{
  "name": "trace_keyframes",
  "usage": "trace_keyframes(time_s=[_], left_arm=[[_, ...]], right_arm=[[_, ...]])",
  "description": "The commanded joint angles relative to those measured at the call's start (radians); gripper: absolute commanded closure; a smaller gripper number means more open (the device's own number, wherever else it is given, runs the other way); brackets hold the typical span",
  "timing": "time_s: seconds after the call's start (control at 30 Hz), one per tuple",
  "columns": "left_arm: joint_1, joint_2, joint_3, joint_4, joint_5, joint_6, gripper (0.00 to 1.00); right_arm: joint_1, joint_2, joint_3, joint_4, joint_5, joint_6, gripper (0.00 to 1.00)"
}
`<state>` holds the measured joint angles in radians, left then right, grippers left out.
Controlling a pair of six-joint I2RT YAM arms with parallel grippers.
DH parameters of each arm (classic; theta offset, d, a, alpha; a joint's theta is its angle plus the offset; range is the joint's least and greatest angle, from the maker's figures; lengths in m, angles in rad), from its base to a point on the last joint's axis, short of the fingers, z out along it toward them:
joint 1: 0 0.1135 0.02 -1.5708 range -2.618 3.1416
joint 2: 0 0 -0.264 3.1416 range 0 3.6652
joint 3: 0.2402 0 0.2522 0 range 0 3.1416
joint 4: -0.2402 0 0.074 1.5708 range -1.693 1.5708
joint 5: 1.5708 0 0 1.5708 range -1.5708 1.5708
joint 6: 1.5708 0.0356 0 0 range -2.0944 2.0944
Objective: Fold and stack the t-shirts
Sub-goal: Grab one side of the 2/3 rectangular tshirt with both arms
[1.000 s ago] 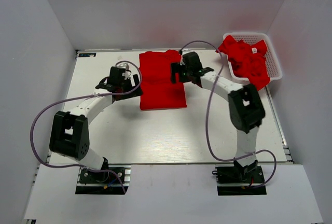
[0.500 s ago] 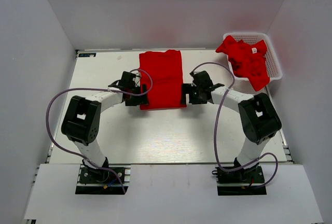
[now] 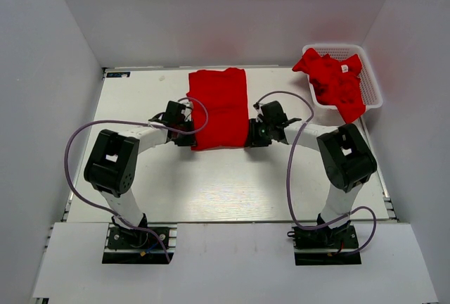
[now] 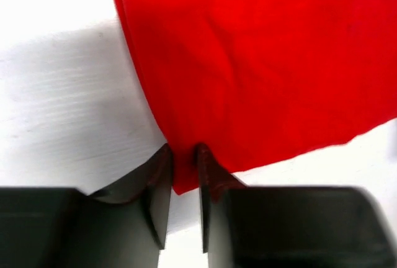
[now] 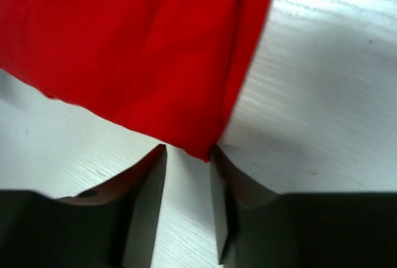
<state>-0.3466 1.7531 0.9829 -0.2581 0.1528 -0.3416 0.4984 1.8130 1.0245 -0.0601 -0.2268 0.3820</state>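
While one part-folded t-shirt (image 3: 219,107) lies on the desk (image 3: 211,184), other t-shirts (image 3: 334,82) fill the basket (image 3: 373,89) — nothing stacked. Its near corners: left end effector (image 4: 184,156) narrow around one, grip unclear; right end effector (image 5: 187,153) wider, straddling the other.

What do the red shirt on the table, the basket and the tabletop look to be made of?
The shirt: soft matte fabric, creased and folded. The basket: white plastic, likely, moulded lattice walls. The tabletop: white-painted or laminated wood, faint grain lines.
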Motion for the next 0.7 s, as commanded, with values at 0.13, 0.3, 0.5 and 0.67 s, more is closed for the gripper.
trace_keyframes(time_s=[0.13, 0.3, 0.5, 0.67], left_arm=[[-0.014, -0.017, -0.066, -0.009, 0.011, -0.007, 1.0], [-0.023, -0.082, -0.094, -0.02, 0.024, -0.007, 1.0], [-0.054, -0.371, -0.225, -0.121, 0.07, -0.108, 1.0], [-0.066, -0.595, -0.263, -0.252, 0.134, -0.143, 1.0]], right_arm=[[-0.003, -0.029, -0.069, 0.037, -0.028, 0.031, 0.98], [0.002, -0.101, -0.121, 0.026, -0.006, 0.008, 1.0], [0.012, -0.312, -0.277, -0.053, -0.008, 0.011, 1.0], [0.022, -0.542, -0.38, -0.15, -0.059, 0.009, 1.0]])
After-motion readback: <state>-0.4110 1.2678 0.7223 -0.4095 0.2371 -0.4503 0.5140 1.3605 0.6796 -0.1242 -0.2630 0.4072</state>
